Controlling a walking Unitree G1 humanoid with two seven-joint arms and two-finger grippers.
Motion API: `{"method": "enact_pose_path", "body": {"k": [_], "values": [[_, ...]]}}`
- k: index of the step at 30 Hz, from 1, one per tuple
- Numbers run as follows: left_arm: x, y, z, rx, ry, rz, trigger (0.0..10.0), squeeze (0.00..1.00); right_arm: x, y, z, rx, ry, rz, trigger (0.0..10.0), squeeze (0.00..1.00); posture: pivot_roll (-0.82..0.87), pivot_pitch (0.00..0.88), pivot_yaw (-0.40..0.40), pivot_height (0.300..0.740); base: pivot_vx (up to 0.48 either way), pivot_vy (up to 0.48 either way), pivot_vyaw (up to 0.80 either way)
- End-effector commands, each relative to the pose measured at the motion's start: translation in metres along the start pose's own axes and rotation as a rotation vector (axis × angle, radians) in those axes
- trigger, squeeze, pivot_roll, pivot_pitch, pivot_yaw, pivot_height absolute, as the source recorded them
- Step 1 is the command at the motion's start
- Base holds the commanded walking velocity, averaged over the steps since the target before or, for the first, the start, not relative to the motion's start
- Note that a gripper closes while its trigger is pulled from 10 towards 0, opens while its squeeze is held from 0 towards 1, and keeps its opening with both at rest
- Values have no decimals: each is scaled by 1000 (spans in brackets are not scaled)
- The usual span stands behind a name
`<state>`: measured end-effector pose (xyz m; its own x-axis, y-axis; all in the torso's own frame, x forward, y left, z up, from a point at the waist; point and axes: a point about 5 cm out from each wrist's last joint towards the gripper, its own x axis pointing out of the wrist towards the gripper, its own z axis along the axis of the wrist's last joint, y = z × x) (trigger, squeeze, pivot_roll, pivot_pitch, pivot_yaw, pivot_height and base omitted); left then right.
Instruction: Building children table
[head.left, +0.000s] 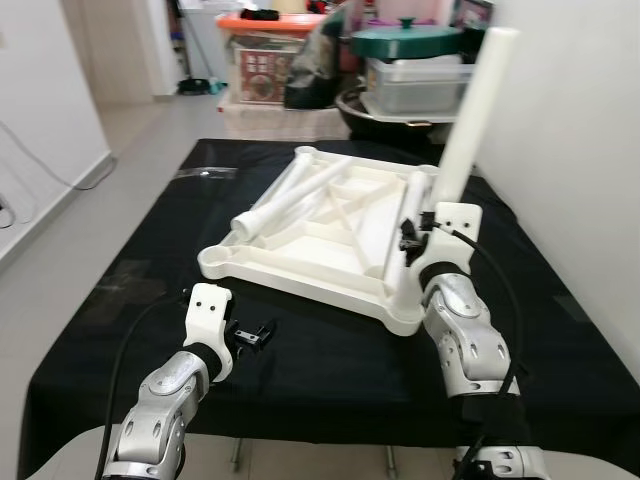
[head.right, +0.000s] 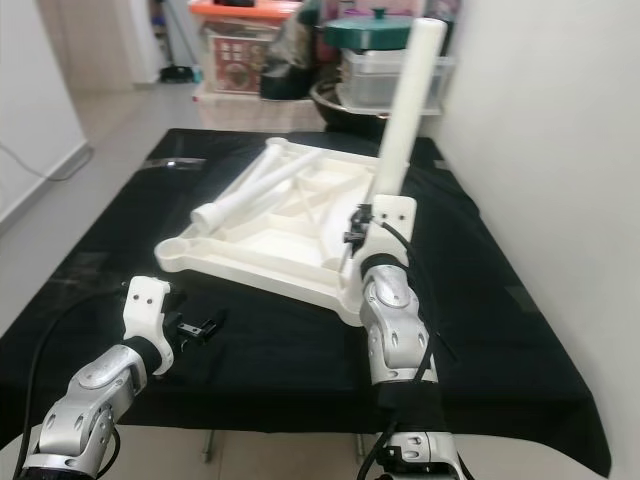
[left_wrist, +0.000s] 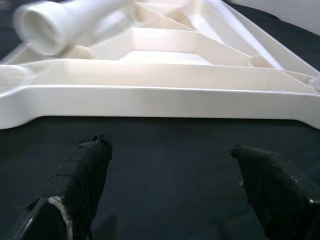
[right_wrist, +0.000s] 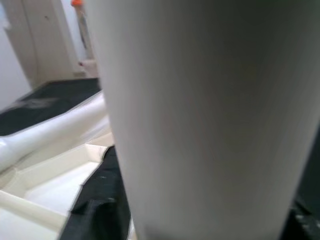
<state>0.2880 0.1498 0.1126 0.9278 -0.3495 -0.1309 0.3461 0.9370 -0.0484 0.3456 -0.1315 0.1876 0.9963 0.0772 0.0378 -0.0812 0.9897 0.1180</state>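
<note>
- Two loose legs (head.left: 290, 200) lie across the upturned tabletop (head.left: 300, 262), which rests underside-up on the black cloth (head.left: 150, 240) so its corner sockets face upward for assembly.
- Right gripper (head.left: 415, 232) is clamped around a third leg (head.left: 475, 110), held near-upright over the near right corner, presumably to seat it in that socket; the socket itself is hidden.
- Left gripper (left_wrist: 172, 165) hovers just before the tabletop's near edge, fingers (left_wrist: 80, 175) spread and empty, placed to steady the top if needed.
</note>
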Motion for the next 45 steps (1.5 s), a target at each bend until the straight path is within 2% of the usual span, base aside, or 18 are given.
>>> {"method": "enact_pose_path", "body": {"k": [1, 2, 3, 7, 11, 12, 21, 23, 25, 27, 28, 29, 30, 34, 35, 39, 40, 45], "values": [[0, -1, -2, -5, 4, -13, 10000, 0, 5, 14, 11, 30, -37, 122, 10000, 294, 0, 0, -20, 740, 0, 0, 0], [0, 0, -2, -9, 2, -8, 10000, 0, 9, 20, 18, 44, -42, 200, 10000, 294, 0, 0, -20, 740, 0, 0, 0], [-1, 1, -2, -11, 2, -5, 10000, 0, 12, 26, 27, 87, -48, 326, 10000, 0, 0, 0, -21, 740, 0, 0, 0], [-1, 1, -2, -14, 0, -3, 10000, 0, 11, 35, 43, 111, -84, 531, 10000, 0, 3, 0, -20, 740, 0, 0, 0], [-1, -1, -3, -16, 2, -12, 10000, 0, -6, 46, 32, -41, -37, 877, 8706, 0, -2, 0, -16, 740, 0, 0, 0], [-1, 0, -3, -17, 0, -12, 10000, 0, -8, 48, 21, -57, 5, 925, 0, 0, 2, 0, -18, 740, 0, 0, 0], [-1, 3, 0, -13, -5, -3, 10000, 0, 19, 36, -3, 2, 59, 496, 0, 0, 0, 0, -13, 740, 0, 0, 0], [-2, 2, -1, -15, -3, -5, 10000, 0, 25, 21, -6, 12, 83, 292, 0, 0, 0, 0, -7, 740, 0, 0, 0], [-3, 0, -3, -11, 8, -18, 10000, 0, 18, -24, -12, 33, 82, -196, 0, 0, 2, 0, 4, 740, 0, 0, 0], [-2, -1, -2, -9, 9, -23, 10000, 0, 8, -35, -8, 7, 47, -316, 0, 0, -1, 0, 8, 740, 0, 0, 0], [-1, 0, -2, -8, 8, -25, 10000, 0, -1, -36, -4, -15, 14, -340, 1961, 0, -1, 0, 8, 740, 0, 0, 0], [-1, 0, -2, -8, 8, -25, 10000, 0, -1, -36, -4, -15, 14, -340, 1961, 0, -1, 0, 8, 740, 0, 0, 0], [0, 0, -1, -7, 6, -26, 10000, 0, -7, -30, 1, -44, -9, -313, 10000, 0, -8, 0, 10, 740, 0, 0, 0], [1, -1, 0, -14, 0, -28, 10000, 0, -15, 14, 10, -21, -103, 24, 10000, 0, -9, 0, 8, 740, 0, 0, 0], [1, -2, 0, -16, -1, -29, 10000, 0, -14, 21, 11, -1, -98, 98, 10000, 1000, -7, 0, 7, 740, 0, 0, 0], [0, -3, -1, -18, -1, -34, 10000, 0, -1, 40, 16, -27, -56, 310, 10000, 929, -6, 0, 7, 740, 0, 0, 0], [-1, -2, -1, -18, -1, -35, 10000, 0, 2, 43, 17, -19, -35, 393, 10000, 0, -6, 0, 10, 740, 0, 0, 0], [0, 2, -1, -15, -2, -31, 10000, 0, 2, 47, 23, -83, -29, 725, 10000, 0, -4, 0, 9, 740, 0, 0, 0]]}}
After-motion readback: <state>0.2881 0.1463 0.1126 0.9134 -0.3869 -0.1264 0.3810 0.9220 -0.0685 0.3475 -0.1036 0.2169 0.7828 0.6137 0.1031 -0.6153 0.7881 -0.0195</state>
